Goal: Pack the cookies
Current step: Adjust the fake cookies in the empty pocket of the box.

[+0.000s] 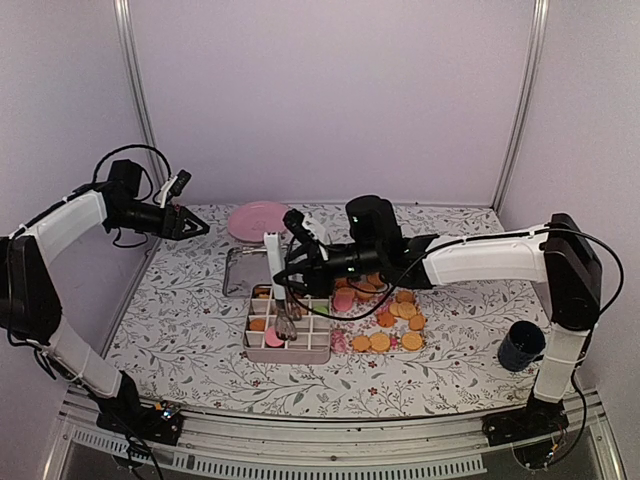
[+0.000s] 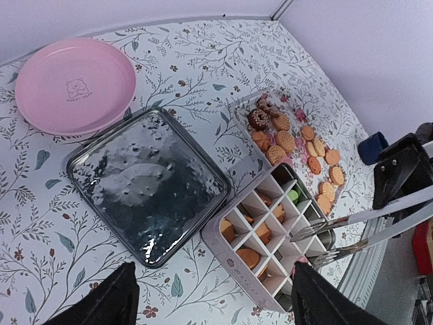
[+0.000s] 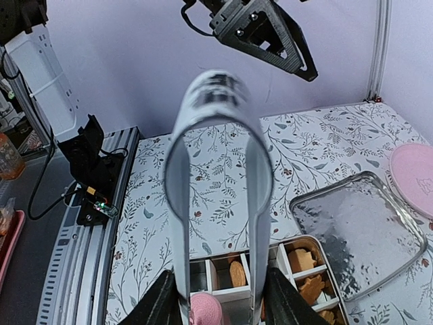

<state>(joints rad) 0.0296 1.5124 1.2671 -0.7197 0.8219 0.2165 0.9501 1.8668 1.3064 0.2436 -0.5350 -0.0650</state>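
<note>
A floral surface (image 1: 200, 330) sits inside pale lilac walls (image 1: 330, 100). The left claw (image 1: 203, 228) hangs high at the left, jaws wide, empty. The right claw (image 3: 222, 298) grips tongs (image 1: 279, 290), their tips down in a divided box (image 1: 288, 353) by a pink cookie (image 1: 273, 338). Some cookies (image 1: 381, 341) sit in the box; most lie loose just right of it.

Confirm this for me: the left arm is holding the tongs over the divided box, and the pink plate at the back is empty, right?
Not quite. It is the right gripper that holds the tongs over the divided box; the left gripper hangs open off to the side with nothing in it. The top view shows this. The pink plate at the back is empty, as you said.
</note>
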